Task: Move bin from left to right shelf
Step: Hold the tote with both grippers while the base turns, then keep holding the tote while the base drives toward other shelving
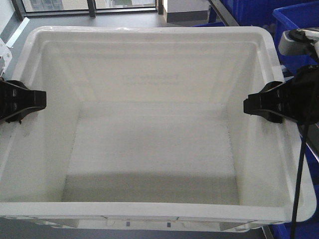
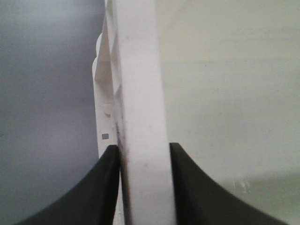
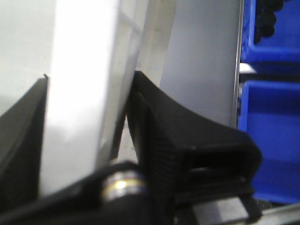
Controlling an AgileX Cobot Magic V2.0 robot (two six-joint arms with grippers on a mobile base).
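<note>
The large white rectangular plastic bin (image 1: pixel 149 31) fills the front view, gripped on both sides. The faint lettering on its 12 o'clock wall is unreadable. The left claw (image 1: pixel 41 98) clamps its 9 o'clock rim and the right claw (image 1: pixel 247 104) clamps its 3 o'clock rim. Dark blue plastic bins (image 1: pixel 294 22) stand at 2 o'clock.

Dark blue bins (image 1: pixel 296 22) stand far right; grey floor (image 1: pixel 99 20) and window frames (image 1: pixel 91 6) lie far left.

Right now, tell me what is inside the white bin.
The bin is empty, floor bare; only the left claw and right claw pinch its side walls. Anything beneath is hidden.
</note>
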